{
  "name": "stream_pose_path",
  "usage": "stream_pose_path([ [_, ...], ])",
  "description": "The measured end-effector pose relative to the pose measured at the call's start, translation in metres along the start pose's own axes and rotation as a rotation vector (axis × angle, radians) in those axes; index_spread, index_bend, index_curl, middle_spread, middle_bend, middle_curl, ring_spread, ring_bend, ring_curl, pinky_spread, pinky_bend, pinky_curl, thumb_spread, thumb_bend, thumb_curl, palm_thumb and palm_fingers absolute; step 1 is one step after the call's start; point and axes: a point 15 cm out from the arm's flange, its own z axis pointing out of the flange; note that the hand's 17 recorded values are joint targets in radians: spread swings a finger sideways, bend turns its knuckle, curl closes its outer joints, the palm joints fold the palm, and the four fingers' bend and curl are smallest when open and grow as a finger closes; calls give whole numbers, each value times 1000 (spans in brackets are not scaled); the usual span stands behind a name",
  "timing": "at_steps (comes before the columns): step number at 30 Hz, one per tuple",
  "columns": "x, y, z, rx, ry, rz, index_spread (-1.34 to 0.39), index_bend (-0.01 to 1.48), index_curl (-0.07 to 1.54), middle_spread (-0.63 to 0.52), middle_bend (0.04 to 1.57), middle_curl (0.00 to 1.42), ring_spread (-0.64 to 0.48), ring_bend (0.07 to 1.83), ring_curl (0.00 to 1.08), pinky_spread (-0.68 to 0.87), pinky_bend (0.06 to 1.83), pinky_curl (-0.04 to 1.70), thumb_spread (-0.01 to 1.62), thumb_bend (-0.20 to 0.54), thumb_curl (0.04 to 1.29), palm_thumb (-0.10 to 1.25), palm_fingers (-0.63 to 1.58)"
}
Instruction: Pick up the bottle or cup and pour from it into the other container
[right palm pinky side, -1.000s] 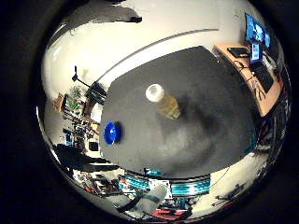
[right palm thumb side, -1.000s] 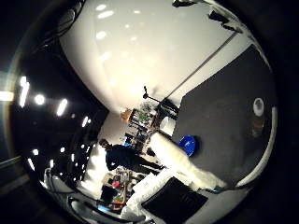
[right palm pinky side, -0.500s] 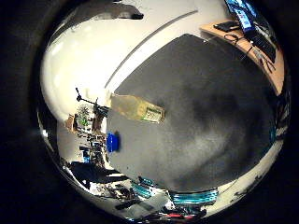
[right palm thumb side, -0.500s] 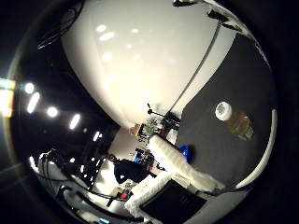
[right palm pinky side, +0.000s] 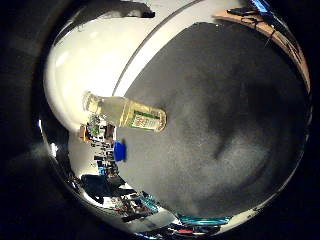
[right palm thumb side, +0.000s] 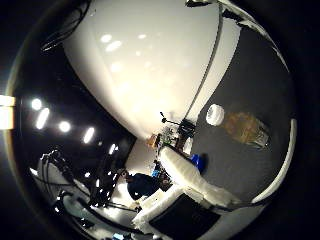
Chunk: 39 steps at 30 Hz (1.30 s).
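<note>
Bottle (right palm pinky side: 126, 113) of pale yellow liquid, white-capped, stands on the dark grey tabletop (right palm pinky side: 225, 125), left of centre in my little-finger-side frame; a blue cup (right palm pinky side: 119, 151) sits just below it. My hand (right palm thumb side: 192, 177) shows one straight white finger, touching nothing.

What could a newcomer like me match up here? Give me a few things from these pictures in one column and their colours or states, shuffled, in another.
Things:
1. bottle
2. bottle cap
3. cup
4. tabletop

Colours or states:
A. blue
B. dark grey, bears the other things
C. clear, with yellowish liquid and a label
D. white

Pairs: 1-C, 2-D, 3-A, 4-B

The robot hand shows in the thumb side view as a white finger, touching none of these.
</note>
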Motion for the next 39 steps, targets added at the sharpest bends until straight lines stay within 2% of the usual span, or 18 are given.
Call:
stream_pose_path([
  [18,24,5,86,-116,-6,-23,-226,163,294,13,451,388,119,633,204,426,778,-4,1097,-23,338,520,190],
  [30,18,25,144,-222,-23,-31,-210,185,312,3,446,388,123,607,201,428,729,-7,1093,-22,341,529,252],
  [33,13,34,156,-263,-22,-36,-196,186,325,-7,461,392,115,652,205,405,694,-9,1090,-23,341,531,351],
  [35,11,38,163,-286,-11,-43,-190,189,331,-25,491,402,82,724,216,384,706,-15,1087,-21,343,545,497],
  [39,4,42,170,-326,5,-63,-216,208,361,-81,606,453,-36,897,266,209,783,-17,1078,-14,358,611,811],
])
